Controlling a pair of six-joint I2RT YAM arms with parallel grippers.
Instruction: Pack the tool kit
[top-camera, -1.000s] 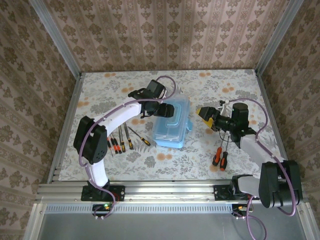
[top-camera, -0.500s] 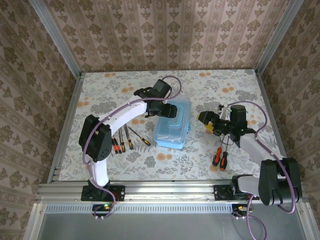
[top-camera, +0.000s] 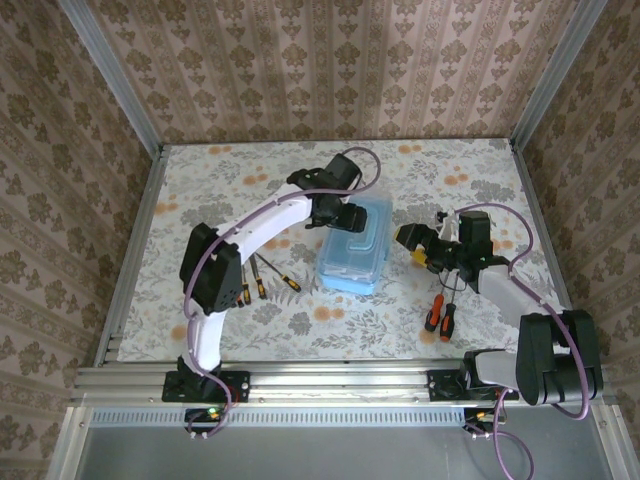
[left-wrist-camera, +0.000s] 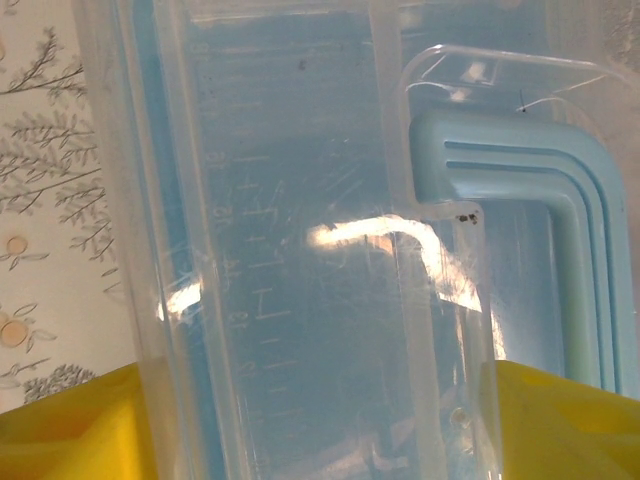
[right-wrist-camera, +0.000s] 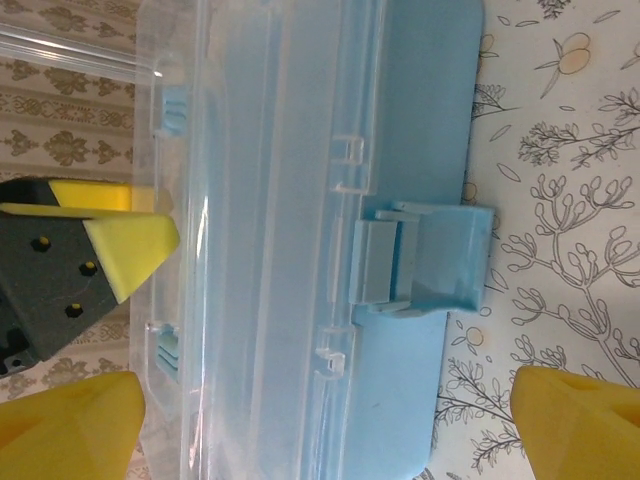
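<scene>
My left claw (top-camera: 342, 214), partly spread, clamps the far end of the light-blue case (top-camera: 356, 258) at mid-table, its arm arched over; my right claw (top-camera: 410, 243) gapes wide just beside the latch side, touching nothing. Slim screwdrivers (top-camera: 264, 276) lie left of the case, an orange-handled pair (top-camera: 439, 316) right, on the floral table (top-camera: 200, 180); patterned walls (top-camera: 320, 70) surround.

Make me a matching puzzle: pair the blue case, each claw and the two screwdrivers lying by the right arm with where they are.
1 case
2 left claw
3 right claw
4 two screwdrivers

a just right of the case
b middle of the table
c at the case's far end
d near the front edge, by the right arm

Pairs: 1-b, 2-c, 3-a, 4-d
</scene>
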